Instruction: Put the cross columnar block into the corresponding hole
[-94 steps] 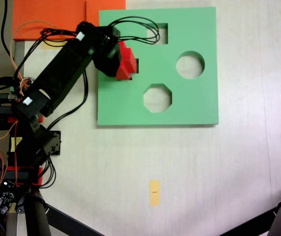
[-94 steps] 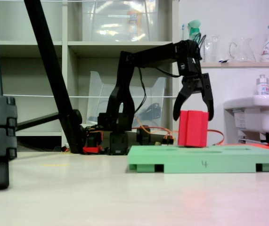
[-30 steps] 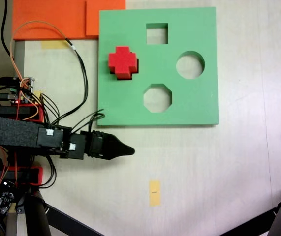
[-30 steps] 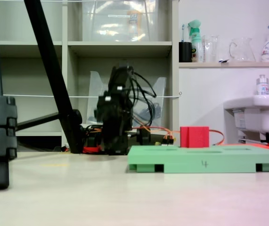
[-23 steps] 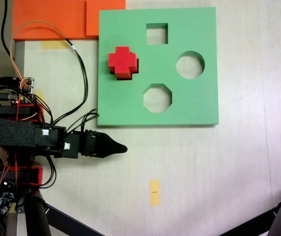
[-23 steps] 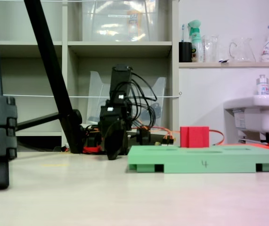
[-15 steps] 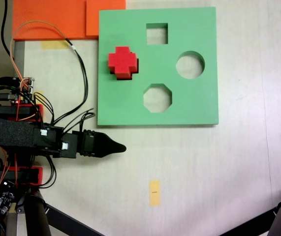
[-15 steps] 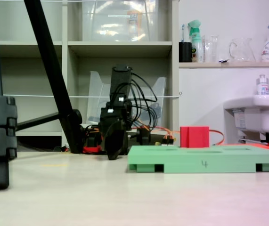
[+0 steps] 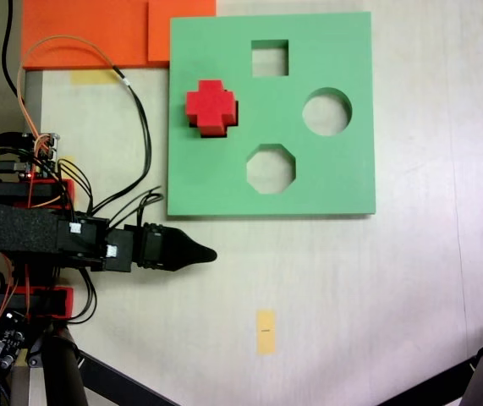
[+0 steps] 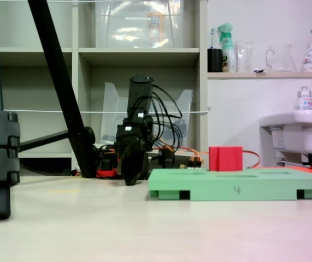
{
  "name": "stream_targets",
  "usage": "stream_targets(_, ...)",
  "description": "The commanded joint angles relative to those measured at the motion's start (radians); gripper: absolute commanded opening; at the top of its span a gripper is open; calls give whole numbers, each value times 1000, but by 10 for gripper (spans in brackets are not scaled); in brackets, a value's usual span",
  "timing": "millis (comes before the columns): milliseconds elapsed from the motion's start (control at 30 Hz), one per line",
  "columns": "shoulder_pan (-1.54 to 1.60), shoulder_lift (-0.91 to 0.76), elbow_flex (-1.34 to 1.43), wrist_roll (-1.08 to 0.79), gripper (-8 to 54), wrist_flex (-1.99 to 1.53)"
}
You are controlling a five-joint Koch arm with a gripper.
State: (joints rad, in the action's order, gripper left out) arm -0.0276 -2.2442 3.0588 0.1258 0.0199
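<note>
The green foam board (image 9: 326,182) serves as the landmark here. Seen from above, the cross columnar block (image 9: 211,107) stands in the board's left part, seated in the corresponding hole, of which only a dark sliver (image 9: 195,124) shows along the block's right and lower sides. In the low side view the red block (image 10: 225,159) rises well above the board's top face (image 10: 237,190), so it sits only partly sunk. On the board, a square cutout (image 9: 270,58) lies up and to the right of the block, a round cutout (image 9: 326,112) further right, and an octagonal cutout (image 9: 270,168) below and to the right.

The gripper (image 9: 209,253) lies off the board, just below its lower left corner in the view from above, pointing to the right over the bare table (image 9: 376,296). It is well apart from the block, with the board's lower left stretch between them, and it holds nothing. Its jaws come together into one dark point, so it reads as closed. In the side view the gripper (image 10: 132,173) hangs low to the table, just left of the board's near left end
</note>
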Motion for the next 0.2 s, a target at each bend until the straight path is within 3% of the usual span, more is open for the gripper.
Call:
stream_targets(0,-6,-72,77,20,343,-21)
stream_targets(167,-6,-72,77,20,343,-21)
